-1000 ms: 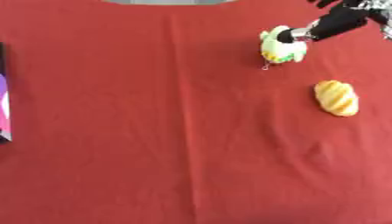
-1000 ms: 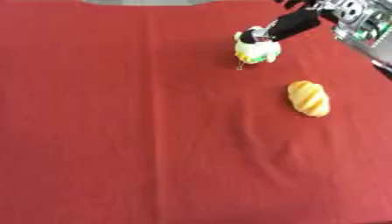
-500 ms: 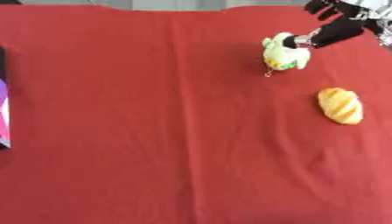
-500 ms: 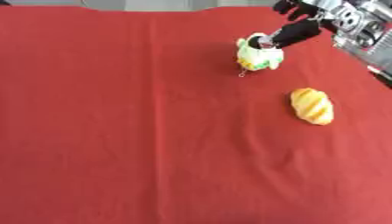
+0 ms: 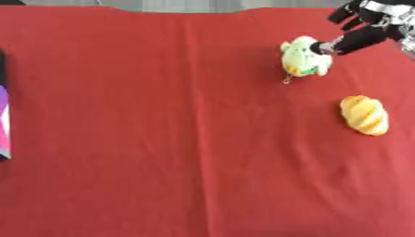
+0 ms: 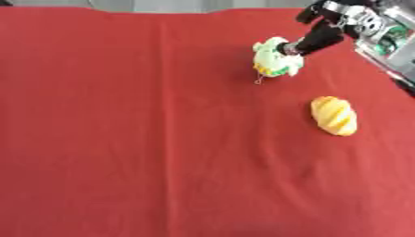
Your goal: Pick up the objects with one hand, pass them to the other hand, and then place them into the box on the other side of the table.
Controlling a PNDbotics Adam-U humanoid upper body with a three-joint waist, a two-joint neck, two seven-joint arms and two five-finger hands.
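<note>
In the left eye view we see a red cloth (image 5: 162, 139) covering the table, and at the far right our right hand (image 5: 365, 28) reaches in from the upper corner, its dark fingers (image 5: 350, 42) stretched toward a small green and white plush toy (image 5: 304, 56) and reaching its far right side without pinching it; whether they touch the toy or only hover over it, we cannot tell. The toy sits on the cloth, not lifted as far as we can judge. Nearer and further right, well apart from the toy, lies a yellow bread-shaped toy (image 5: 364, 115), untouched. At the left edge a sliver of a purple and white box (image 5: 4, 120) shows, which we take to be the target on the other side of the table. Our left hand shows in neither view. In the right eye view the same hand (image 6: 336, 21) comes down toward the plush toy (image 6: 274, 58) with one finger at its top right, and the bread toy (image 6: 334, 115) lies near the right edge; the box falls outside this view. We judge the task to be at its very start: the first pick is only being attempted, no object has been passed across, and nothing we can see lies in the box, so both toys remain to be lifted, handed over and placed.
</note>
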